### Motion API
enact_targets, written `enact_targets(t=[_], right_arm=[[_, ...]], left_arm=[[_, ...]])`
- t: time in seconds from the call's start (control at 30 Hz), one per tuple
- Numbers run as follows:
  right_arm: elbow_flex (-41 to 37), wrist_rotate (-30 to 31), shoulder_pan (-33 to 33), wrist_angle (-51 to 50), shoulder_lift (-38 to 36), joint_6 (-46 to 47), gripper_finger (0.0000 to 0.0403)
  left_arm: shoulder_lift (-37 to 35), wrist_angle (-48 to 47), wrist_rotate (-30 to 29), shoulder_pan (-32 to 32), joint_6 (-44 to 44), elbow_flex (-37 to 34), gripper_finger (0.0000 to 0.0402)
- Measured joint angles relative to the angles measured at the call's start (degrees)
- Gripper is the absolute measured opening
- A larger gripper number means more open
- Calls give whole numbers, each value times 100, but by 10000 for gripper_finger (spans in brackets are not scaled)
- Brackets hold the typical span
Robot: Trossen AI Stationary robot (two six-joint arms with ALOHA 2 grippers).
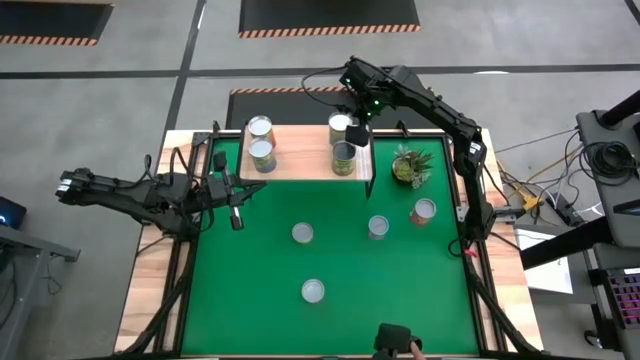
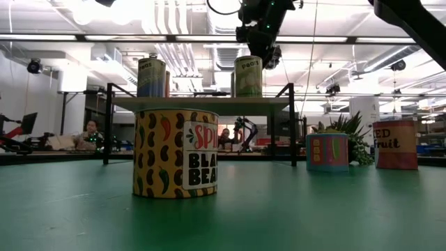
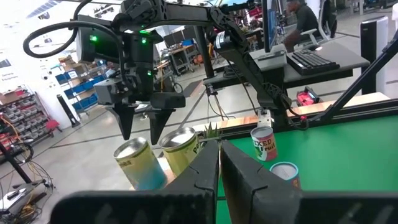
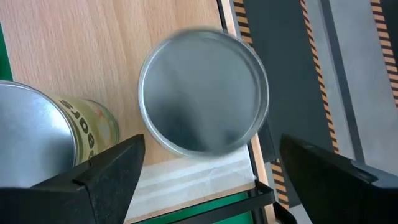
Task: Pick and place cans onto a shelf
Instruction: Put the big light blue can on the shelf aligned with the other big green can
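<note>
Four cans on shelf: two at left end, two at right end. Right gripper hovers above right pair, jaws wide open, holding nothing (can directly below them, standing free). Four cans left on counter. Left gripper waits at left near shelf, jaws shut, empty. Labels of shelf cans hard to read.

A small potted green plant stands on the green-topped desk near its far right corner. In the low view, people sit at workstations in the room behind. Cables lie on the grey floor to the desk's right.
</note>
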Motion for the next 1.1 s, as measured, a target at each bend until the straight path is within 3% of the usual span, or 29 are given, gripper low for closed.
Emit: enact_targets(t=[0.17,0.33,0.7,0.9,1.1], right_arm=[[0,14,0,65,0,-64,357],[0,596,0,81,-23,-222,336],[0,593,26,-517,-420,68,325],[-6,93,28,-374,-718,269,324],[-315,-350,68,104,-977,171,323]], left_arm=[[-1,0,0,-2,1,0,0],[1,0,0,-1,1,0,0],[33,6,0,0,-126,0,0],[414,232,-2,0,-303,128,0],[1197,159,-7,6,62,786,0]])
